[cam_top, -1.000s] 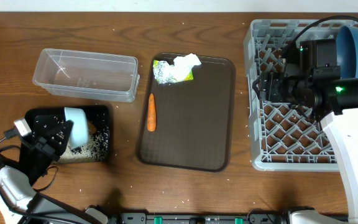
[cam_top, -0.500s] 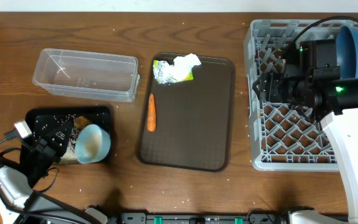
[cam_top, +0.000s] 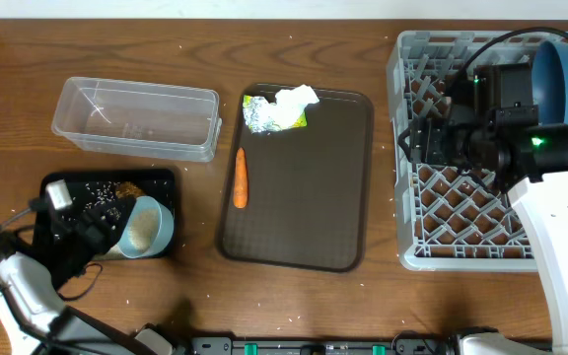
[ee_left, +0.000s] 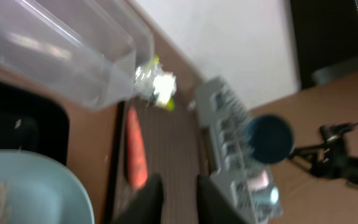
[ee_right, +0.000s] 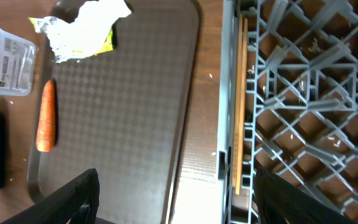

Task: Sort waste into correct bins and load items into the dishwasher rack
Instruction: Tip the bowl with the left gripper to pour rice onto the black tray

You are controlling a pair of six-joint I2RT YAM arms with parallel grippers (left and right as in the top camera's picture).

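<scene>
- Dark wooden table (cam_top: 294, 39) carries everything, and we place things from the brown serving tray (cam_top: 314, 197) at its middle.
- Done so far, in our judgement: the dark blue bowl (cam_top: 560, 74) stands on edge in the dishwasher rack (cam_top: 461, 217) to the right of the serving tray. The chopsticks (ee_right: 240, 106) lie in the rack along its side nearest that tray. Loose rice (cam_top: 87, 192) is scattered in the black tray (cam_top: 59, 247), left of the serving tray.
- Left to do: the carrot (cam_top: 241, 178), foil wrapper (cam_top: 262, 116) and tissue (cam_top: 297, 97) sit on the serving tray. The clear tub (cam_top: 136, 118) to its far left looks empty.
- The light blue cup (cam_top: 146, 228) lies tipped over the black tray's edge nearest the serving tray. Its mouth is turned up and away from that tray, with rice inside.
- The carrot's long axis runs along the serving tray's left edge, narrow end toward the wrapper.
- The left gripper (cam_top: 95, 235) is beside the cup on the side away from the serving tray. Its fingers show a gap, but we cannot tell whether it grips the cup.
- The right gripper (ee_right: 176, 186) hangs over the rack's edge by the serving tray, spread wide and empty.
</scene>
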